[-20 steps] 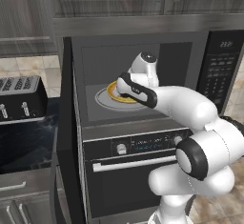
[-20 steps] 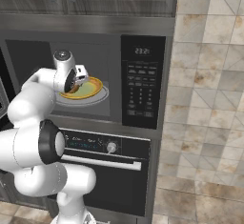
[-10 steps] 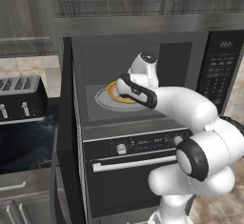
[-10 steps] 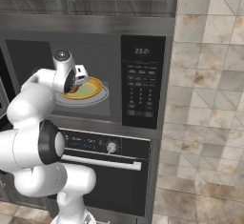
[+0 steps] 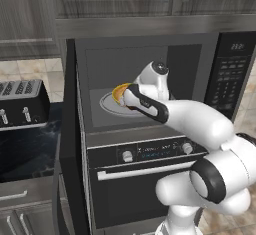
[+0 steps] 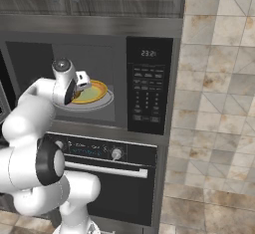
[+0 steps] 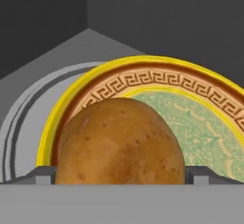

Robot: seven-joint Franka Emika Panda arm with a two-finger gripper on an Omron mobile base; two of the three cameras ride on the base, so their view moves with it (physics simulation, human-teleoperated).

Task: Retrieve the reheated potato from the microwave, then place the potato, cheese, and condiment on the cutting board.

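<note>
The microwave (image 5: 150,54) stands with its door swung open to the left. Inside, on the glass turntable (image 7: 28,118), is a yellow-rimmed patterned plate (image 7: 157,60) holding the golden-brown potato (image 7: 121,139). My gripper (image 7: 121,176) is reached into the cavity, closed, with one fingertip (image 7: 45,175) on each side of the potato's near end and pressing it. From the base, the gripper (image 5: 123,97) hangs over the plate (image 6: 97,92). The cheese, condiment and cutting board are out of view.
The microwave's keypad panel (image 6: 147,93) is right of the cavity. Its open door (image 5: 70,129) juts out on the left. An oven (image 5: 145,179) with knobs and a bar handle sits below. A toaster (image 5: 22,104) stands on the dark counter to the left.
The hand has drawn back slightly, bringing the potato with it. The jaws stay closed around the potato.
</note>
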